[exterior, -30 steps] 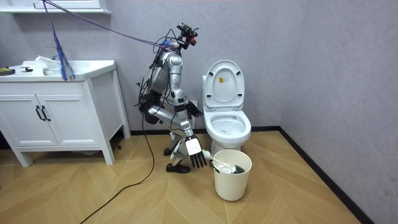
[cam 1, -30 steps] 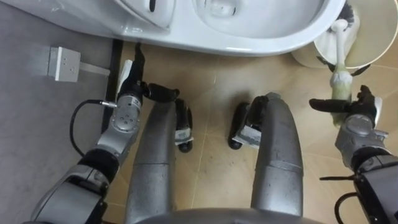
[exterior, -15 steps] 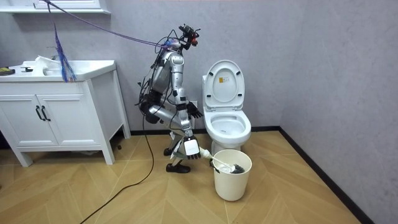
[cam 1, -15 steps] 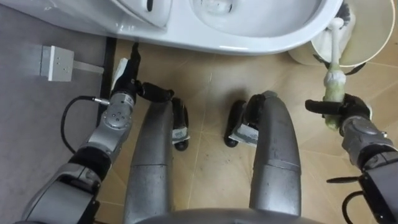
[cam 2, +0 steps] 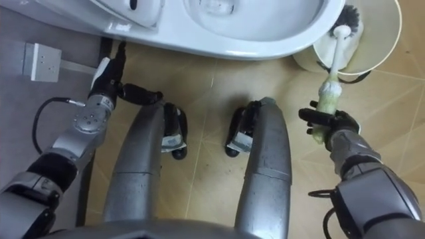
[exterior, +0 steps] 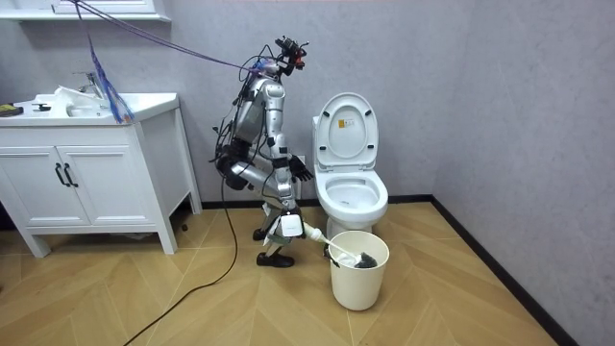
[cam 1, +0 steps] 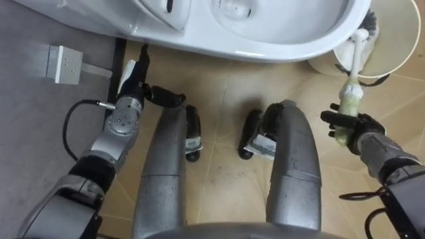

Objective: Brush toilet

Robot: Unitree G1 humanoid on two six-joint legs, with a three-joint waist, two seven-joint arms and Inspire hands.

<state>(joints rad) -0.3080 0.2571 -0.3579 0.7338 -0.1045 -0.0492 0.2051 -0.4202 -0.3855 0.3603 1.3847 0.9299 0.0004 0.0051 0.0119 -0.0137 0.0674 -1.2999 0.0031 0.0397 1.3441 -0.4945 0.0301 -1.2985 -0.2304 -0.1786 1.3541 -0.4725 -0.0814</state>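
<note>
Tan flooring [cam 1: 226, 99] right of the white ceramic toilet [cam 1: 265, 40] holds a cream plastic bucket [cam 1: 398, 46]. The right hand [cam 1: 355, 126] grips the green-handled toilet brush [cam 1: 352, 89] standing in it; the left hand [cam 1: 133, 86] hangs open. A crooked lift could tip the bucket.

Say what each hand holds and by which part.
The right hand grips the brush by the green grip of its handle; the left hand holds nothing.
</note>
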